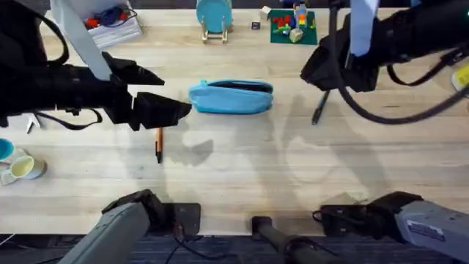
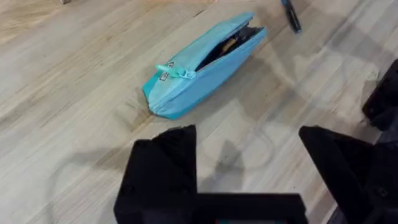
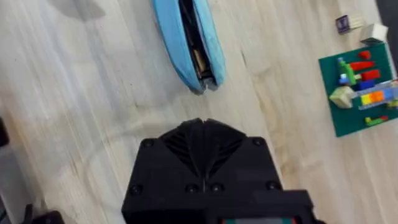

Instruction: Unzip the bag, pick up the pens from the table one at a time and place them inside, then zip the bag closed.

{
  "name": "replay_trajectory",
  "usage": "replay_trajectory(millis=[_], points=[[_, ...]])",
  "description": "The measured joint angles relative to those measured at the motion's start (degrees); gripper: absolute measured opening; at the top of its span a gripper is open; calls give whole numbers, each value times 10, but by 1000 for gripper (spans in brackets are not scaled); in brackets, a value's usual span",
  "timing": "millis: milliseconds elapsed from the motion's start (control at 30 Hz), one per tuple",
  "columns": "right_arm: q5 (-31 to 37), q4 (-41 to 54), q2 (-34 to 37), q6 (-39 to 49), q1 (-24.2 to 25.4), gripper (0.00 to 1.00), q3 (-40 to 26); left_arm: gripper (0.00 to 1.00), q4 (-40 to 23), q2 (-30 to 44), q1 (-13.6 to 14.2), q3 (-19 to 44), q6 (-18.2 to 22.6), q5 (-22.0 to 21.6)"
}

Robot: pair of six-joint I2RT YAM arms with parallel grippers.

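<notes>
The light blue bag [image 1: 231,97] lies on the table [image 1: 242,169] with its zipper open and a dark slit along its top. In the left wrist view the bag [image 2: 202,62] gapes, its pull at the closed end. The orange pen [image 1: 158,144] lies just in front of my left gripper [image 1: 174,94], which hangs open and empty left of the bag. The dark pen [image 1: 320,108] lies to the right of the bag, below my right gripper [image 1: 311,72]. In the right wrist view that gripper [image 3: 203,134] is shut on nothing, short of the bag's end [image 3: 189,43].
A round light blue disc on a wooden stand [image 1: 214,16] and a green baseplate with bricks [image 1: 292,26] stand at the back. A tray of items [image 1: 110,26] sits at the back left, cups [image 1: 22,167] at the left edge.
</notes>
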State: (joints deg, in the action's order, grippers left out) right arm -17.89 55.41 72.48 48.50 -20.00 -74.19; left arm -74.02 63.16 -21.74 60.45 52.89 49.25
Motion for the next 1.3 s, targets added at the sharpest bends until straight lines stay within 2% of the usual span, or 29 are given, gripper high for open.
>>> replay_trajectory(millis=[600, 1067, 1300], points=[[-50, -41, 112, 52, 16, 30, 0, 994, -1, 0, 0, 0, 0, 0], [-179, -64, 166, 105, 105, 30, 0, 994, -1, 0, 0, 0, 0, 0], [-218, -63, 170, 116, 122, 30, 0, 994, -1, 0, 0, 0, 0, 0]])
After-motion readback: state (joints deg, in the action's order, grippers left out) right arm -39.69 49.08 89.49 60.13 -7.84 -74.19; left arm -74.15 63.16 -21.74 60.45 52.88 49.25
